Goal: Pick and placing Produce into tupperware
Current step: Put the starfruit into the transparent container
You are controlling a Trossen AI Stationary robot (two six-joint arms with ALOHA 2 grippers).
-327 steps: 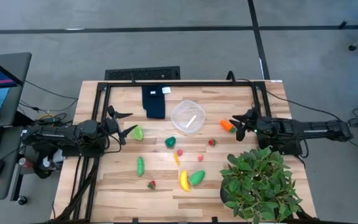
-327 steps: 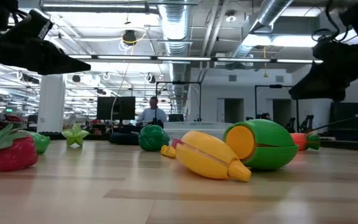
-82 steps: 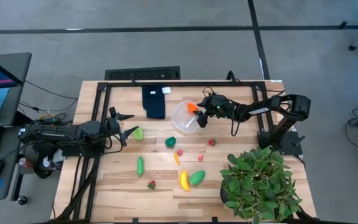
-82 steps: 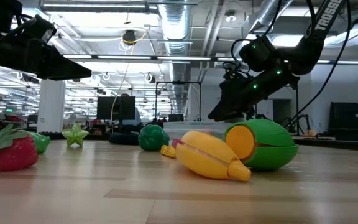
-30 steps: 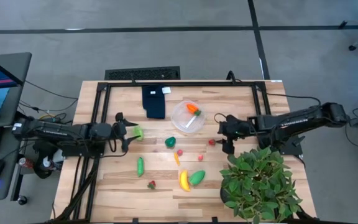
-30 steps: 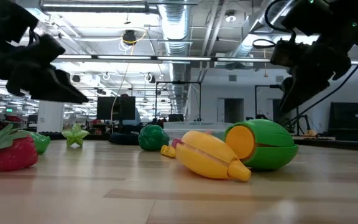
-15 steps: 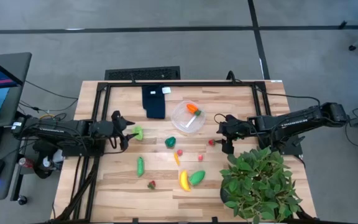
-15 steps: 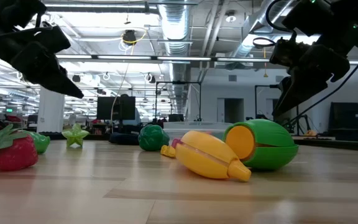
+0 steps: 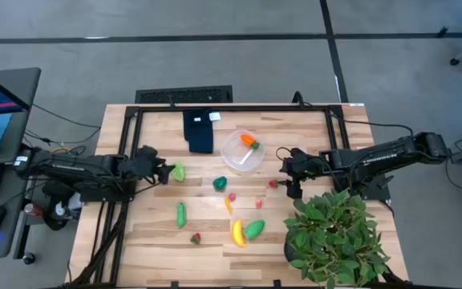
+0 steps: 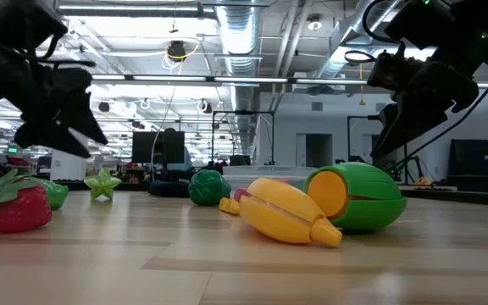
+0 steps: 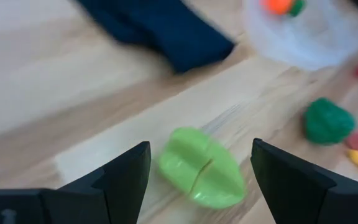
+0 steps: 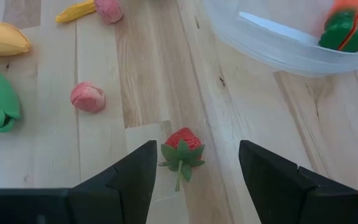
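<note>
The clear round tupperware [image 9: 242,151] stands at the table's far middle with an orange carrot [image 9: 249,140] lying in it. My left gripper [image 9: 165,171] is open and slants down just left of a light green piece [image 9: 178,171]. In the left wrist view that piece [image 11: 201,167] lies on the wood ahead of the gap between the fingers, untouched. My right gripper [image 9: 289,178] is open and slants down over a small red strawberry [image 9: 273,184]. In the right wrist view the strawberry [image 12: 182,148] rests on the table between the two fingers, apart from both.
More produce lies loose near the middle and front: a dark green piece [image 9: 220,184], a green pod [image 9: 181,213], a banana [image 9: 237,233], a green half [image 9: 254,229], another strawberry [image 9: 195,238]. A dark blue cloth [image 9: 200,131] lies at the far side. A potted plant [image 9: 335,237] fills the near right corner.
My left gripper has rolled about its own pointing line and tipped further down, staying beside the light green piece. Its fingers, spread apart in the high view a second ago, now stand one over the other. My right gripper has moved from the tupperware to over the strawberry.
</note>
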